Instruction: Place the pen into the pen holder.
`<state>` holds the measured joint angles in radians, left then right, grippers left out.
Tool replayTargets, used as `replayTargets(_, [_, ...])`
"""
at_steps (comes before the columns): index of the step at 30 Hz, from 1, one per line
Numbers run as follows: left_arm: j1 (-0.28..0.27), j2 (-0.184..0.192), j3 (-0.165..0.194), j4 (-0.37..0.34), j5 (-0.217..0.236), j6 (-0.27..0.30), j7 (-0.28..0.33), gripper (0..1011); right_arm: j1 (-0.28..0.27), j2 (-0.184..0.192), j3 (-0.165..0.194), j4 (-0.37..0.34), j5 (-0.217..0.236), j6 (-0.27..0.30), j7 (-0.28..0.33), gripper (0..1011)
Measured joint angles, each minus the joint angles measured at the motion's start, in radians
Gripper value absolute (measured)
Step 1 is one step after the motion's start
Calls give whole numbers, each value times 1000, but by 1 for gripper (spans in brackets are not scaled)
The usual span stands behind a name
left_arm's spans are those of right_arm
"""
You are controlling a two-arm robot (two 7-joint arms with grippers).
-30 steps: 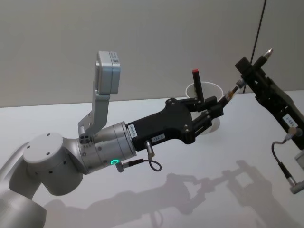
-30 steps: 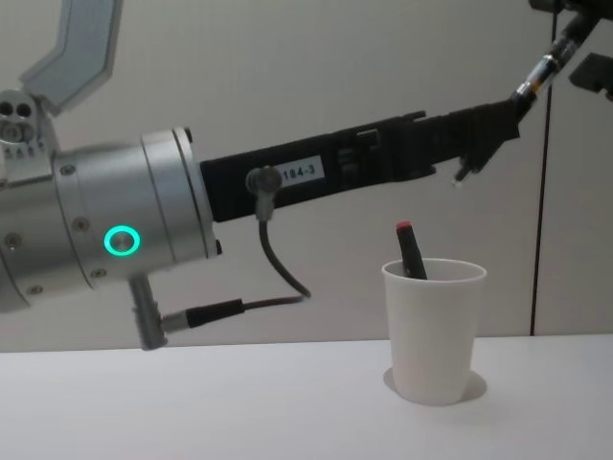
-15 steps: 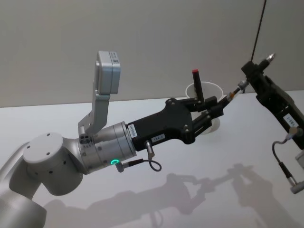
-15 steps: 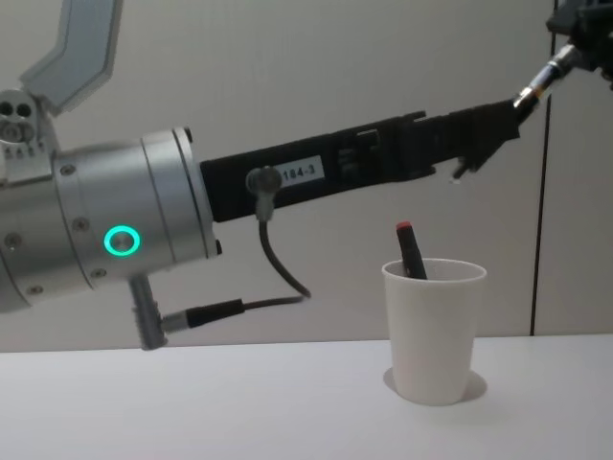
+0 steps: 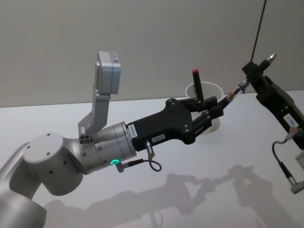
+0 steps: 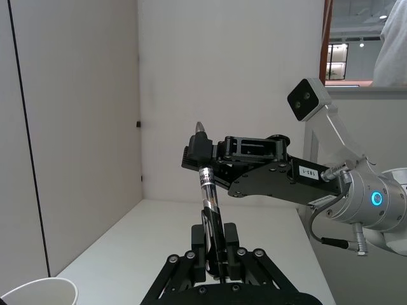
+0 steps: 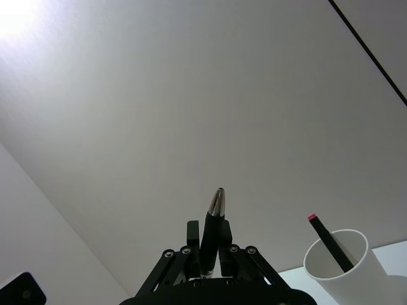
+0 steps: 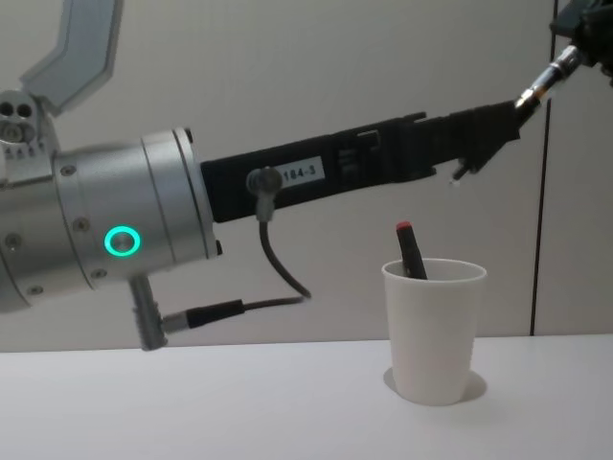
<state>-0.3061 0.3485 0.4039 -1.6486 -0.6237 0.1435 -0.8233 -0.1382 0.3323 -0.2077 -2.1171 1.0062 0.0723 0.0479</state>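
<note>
A white table [image 5: 66,102] runs back to a plain pale wall [image 5: 142,33], and soft grey shadows [image 5: 213,183] fall across its near part. A thin black line [image 5: 258,29] runs up the wall on the right. A dark marker with a red cap [image 8: 410,251] leans inside the cup [image 8: 436,335], its cap clear of the rim. Seen from the left wrist, a brown frame [image 6: 326,38] borders a lit room beyond.

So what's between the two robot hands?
The pen: in the head view it bridges the left tool and right tool, both shut on it above the cup.
</note>
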Motion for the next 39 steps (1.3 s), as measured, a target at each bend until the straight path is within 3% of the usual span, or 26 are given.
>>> replayTargets(8, [0, 0, 0, 0, -1, 0, 0, 211, 0, 0, 1, 1, 0, 0, -2, 145])
replayTargets(12, [0, 0, 0, 0, -1, 0, 0, 371, 0, 0, 1, 1, 0, 0, -2, 145])
replayTargets(15, [0, 0, 0, 0, -1, 0, 0, 429, 0, 0, 1, 1, 0, 0, -2, 145])
replayTargets(28, [0, 0, 0, 0, 0, 0, 0, 857, 0, 0, 0, 1, 0, 0, -1, 145])
replayTargets(35, [0, 0, 0, 0, 0, 0, 0, 1001, 5, 1, 1, 2, 2, 0, 3, 145])
replayTargets(39, [0, 0, 0, 0, 0, 0, 0, 1001, 25, 2, 8, 15, 3, -1, 17, 145])
